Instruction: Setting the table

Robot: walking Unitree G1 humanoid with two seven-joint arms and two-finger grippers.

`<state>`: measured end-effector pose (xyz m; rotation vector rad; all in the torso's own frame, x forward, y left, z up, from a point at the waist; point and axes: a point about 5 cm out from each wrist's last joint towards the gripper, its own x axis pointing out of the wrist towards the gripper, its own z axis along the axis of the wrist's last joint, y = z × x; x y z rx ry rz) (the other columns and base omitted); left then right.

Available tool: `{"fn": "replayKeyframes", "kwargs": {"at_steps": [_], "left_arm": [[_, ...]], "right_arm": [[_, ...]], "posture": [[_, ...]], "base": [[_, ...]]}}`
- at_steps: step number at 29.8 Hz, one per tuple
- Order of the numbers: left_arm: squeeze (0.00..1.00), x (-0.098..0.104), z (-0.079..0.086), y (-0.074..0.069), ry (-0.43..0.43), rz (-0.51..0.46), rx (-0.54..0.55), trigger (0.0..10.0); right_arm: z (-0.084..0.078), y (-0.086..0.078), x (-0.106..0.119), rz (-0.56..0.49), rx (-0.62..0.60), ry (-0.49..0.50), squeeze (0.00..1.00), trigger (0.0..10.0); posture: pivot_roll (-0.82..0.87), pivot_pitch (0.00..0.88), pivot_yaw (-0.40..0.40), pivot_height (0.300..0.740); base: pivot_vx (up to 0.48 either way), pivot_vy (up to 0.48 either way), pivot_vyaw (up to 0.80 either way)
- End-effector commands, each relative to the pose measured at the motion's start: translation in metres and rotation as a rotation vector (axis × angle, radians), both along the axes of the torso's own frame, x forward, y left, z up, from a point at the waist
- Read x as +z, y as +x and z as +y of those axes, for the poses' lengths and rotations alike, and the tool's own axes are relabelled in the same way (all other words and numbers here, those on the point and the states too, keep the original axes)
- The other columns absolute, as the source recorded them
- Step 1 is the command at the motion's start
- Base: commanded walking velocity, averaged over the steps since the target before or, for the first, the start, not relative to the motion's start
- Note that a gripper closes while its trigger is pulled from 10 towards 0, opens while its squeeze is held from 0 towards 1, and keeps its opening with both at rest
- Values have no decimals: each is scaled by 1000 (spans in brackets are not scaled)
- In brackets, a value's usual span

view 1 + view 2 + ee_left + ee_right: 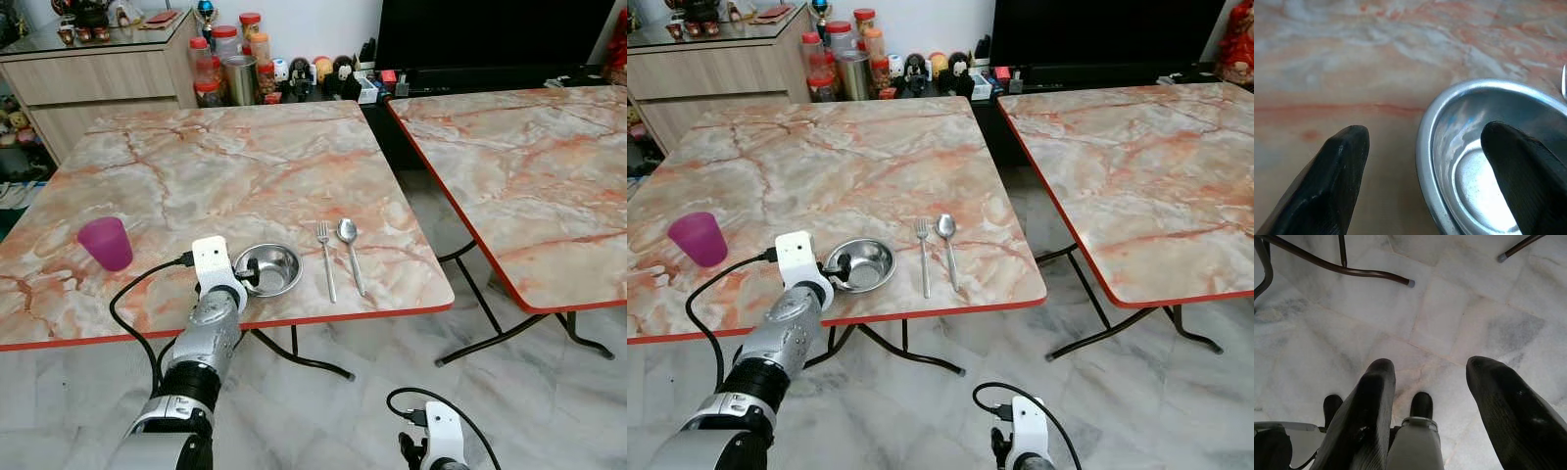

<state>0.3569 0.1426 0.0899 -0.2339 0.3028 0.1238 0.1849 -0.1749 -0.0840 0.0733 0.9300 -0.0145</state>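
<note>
A small steel bowl sits near the front edge of the marble table. A fork and a spoon lie side by side just to its right. A purple cup stands upright at the front left. My left gripper is open at the bowl's left rim. In the left wrist view, one finger is inside the bowl and the other finger is outside on the tabletop. My right gripper hangs open over the floor.
A second marble table stands to the right across a narrow gap. Black folding legs reach out under both tables. Behind are a wooden cabinet, jars and a dark screen.
</note>
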Motion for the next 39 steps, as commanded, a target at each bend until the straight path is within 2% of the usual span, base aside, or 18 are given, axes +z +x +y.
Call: {"fn": "replayKeyframes", "kwargs": {"at_steps": [1,3,4,9,10,11,13,24,29,39], "left_arm": [[0,-1,-1,1,-23,28,12,8196],[0,-2,-2,1,-40,36,9,8000],[0,-3,-2,1,-43,46,8,4118],[0,-4,-3,1,-42,59,8,4196],[0,-4,-3,1,-47,60,10,3059],[0,-5,-3,1,-50,61,12,3059],[0,-4,-3,2,-65,61,13,0],[0,-1,1,3,-44,52,17,0],[0,0,10,3,-34,52,29,0],[0,0,8,3,-37,51,19,0]], "right_arm": [[-2,-1,0,6,-1,-2,0,10000],[-2,-1,0,6,-2,-2,0,10000],[-2,0,0,5,-4,-1,0,10000],[-2,2,1,0,-7,2,0,10000],[-2,2,1,-1,-7,2,0,10000],[-2,2,1,-1,-8,3,0,10000],[-2,2,1,-1,-8,3,0,10000],[-1,2,1,3,-2,3,0,10000],[0,2,1,2,-1,5,0,10000],[1,2,1,2,11,5,0,10000]], "posture": [[0,0,-5,740],[-1,0,-5,740],[-4,0,-6,740],[-5,0,-7,740],[-5,0,-7,740],[-5,0,-7,740],[-3,0,-9,740],[-1,0,-7,740],[0,0,-3,740],[-2,0,-1,740]], "base": [[0,0,0],[0,0,0],[0,0,0],[0,0,0],[0,0,0],[0,0,0],[0,0,0],[0,0,0],[0,0,0],[0,0,0]]}}
